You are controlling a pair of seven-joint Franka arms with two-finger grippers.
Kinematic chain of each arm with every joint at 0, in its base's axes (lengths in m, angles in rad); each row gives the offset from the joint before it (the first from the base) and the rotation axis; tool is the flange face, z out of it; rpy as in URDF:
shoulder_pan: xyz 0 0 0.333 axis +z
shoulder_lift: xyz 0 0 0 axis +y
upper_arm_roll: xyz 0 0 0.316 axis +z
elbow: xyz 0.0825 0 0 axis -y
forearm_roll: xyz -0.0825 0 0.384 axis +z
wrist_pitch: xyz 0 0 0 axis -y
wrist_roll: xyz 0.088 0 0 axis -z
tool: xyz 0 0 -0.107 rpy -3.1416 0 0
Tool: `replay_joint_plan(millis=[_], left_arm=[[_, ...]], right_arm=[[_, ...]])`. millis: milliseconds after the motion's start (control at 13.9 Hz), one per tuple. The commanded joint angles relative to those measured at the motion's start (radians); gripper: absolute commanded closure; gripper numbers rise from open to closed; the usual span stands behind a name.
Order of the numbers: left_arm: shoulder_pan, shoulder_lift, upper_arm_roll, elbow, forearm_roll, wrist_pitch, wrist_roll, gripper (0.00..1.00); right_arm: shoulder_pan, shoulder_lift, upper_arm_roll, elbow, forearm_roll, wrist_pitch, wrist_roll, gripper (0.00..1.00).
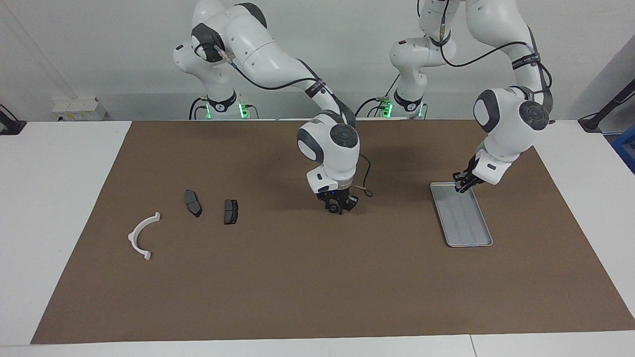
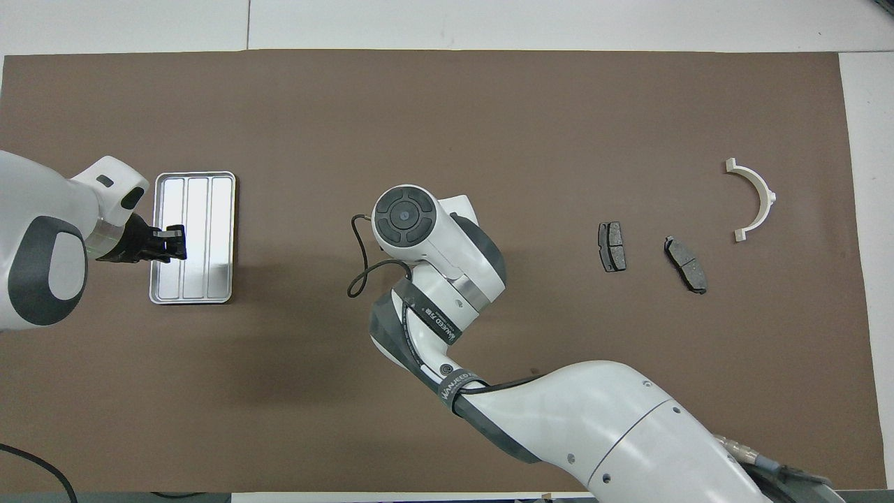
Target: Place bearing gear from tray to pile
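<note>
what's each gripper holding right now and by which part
The right gripper looks shut on a small dark round part at the mat, pinched across its sides. The left gripper, shut over the tray's end, holds a small part.

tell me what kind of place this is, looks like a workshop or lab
Most likely a robotics lab bench rather than a working shop: two white arms stand at a white table with a brown mat, and only a few parts lie spread on it: a metal tray, two brake pads and a white bracket.
</note>
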Motion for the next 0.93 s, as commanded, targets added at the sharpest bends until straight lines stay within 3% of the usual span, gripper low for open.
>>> replay_joint_plan(millis=[0,144,216,360,503,719,863], left_arm=[[-0.014,0.0,-0.003,0.024,-0.004,-0.026,-0.055,1.0],[-0.039,0.005,-0.004,0.044,-0.004,-0.041,-0.084,1.0],[-0.044,0.008,-0.004,0.061,-0.004,-0.056,-0.101,1.0],[-0.081,0.011,-0.004,0.093,-0.004,-0.078,-0.162,1.0],[-0.153,0.028,-0.004,0.118,-0.004,-0.067,-0.263,1.0],[-0.317,0.078,-0.004,0.22,-0.013,-0.062,-0.539,1.0],[-0.439,0.156,-0.004,0.318,-0.017,-0.062,-0.69,1.0]], right_arm=[[-0.012,-0.001,0.006,-0.01,0.022,0.012,-0.031,1.0],[-0.013,-0.006,0.005,0.05,0.015,-0.07,-0.033,1.0],[-0.022,-0.009,0.003,0.106,0.01,-0.171,-0.059,1.0],[-0.094,-0.041,0.006,0.232,0.024,-0.355,-0.248,1.0],[-0.212,-0.098,0.008,0.248,0.022,-0.446,-0.547,1.0],[-0.358,-0.125,0.005,0.237,0.013,-0.453,-0.891,1.0],[-0.46,-0.136,0.005,0.169,0.013,-0.378,-1.04,1.0]])
